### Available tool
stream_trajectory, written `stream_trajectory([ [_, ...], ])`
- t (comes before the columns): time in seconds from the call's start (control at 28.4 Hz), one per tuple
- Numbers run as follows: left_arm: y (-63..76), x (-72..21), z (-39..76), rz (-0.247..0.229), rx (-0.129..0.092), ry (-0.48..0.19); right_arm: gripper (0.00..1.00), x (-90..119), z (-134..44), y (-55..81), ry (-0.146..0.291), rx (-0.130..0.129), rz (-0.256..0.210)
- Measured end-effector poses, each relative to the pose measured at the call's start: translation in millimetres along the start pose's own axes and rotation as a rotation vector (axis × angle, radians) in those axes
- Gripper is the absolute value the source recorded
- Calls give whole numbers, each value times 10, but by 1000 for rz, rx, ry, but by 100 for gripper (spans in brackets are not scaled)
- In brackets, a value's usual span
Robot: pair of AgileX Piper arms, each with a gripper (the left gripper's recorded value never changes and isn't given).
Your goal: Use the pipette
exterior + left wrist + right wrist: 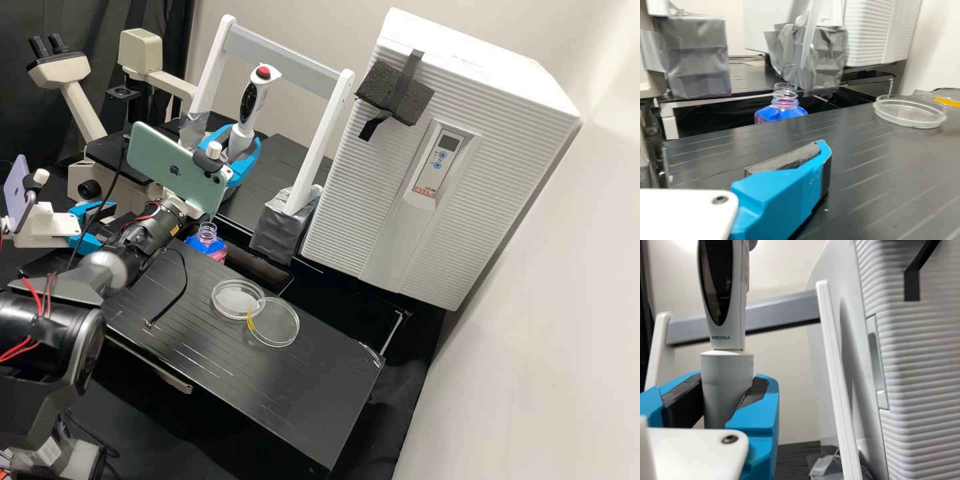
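Observation:
My right gripper [230, 155] is shut on the lower barrel of a white electronic pipette [251, 101] with a red top button, and holds it upright above the back of the bench. Its blue fingers [757, 407] press the barrel [726, 390] from both sides. The thin tip [806, 42] is well clear of the open mouth of a small bottle [210, 241] of blue-pink liquid [784, 106]. Two clear petri dishes [238, 298] [274, 321] lie overlapping on the black platform, with a yellow strip where they meet. My left gripper [88, 215] sits low at the platform's left, open and with nothing in it.
A large ribbed white machine [440, 167] stands at the right. A white frame with grey taped feet [285, 223] spans the back, just behind the bottle. A microscope [67, 87] is at the far left. The raised platform [280, 387] has bare room in front of the dishes.

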Motion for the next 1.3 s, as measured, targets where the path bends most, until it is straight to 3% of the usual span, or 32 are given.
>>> stream_trajectory([
  [0.18, -16, 1, 64, -5, 2, -22, 0, -161, -18, 198, 9, -24, -9],
  [0.32, 0, 21, 108, 2, 3, -38, 0, -305, 3, 365, 13, -60, 23],
  [0.63, 24, 60, 234, 11, 12, -89, 0, -535, 178, 632, -55, -130, 94],
  [0.88, 15, 63, 324, 10, 20, -119, 0, -674, 302, 685, -121, -168, 72],
  [1.3, 5, 59, 354, 6, 23, -131, 0, -757, 288, 691, -110, -183, 51],
])
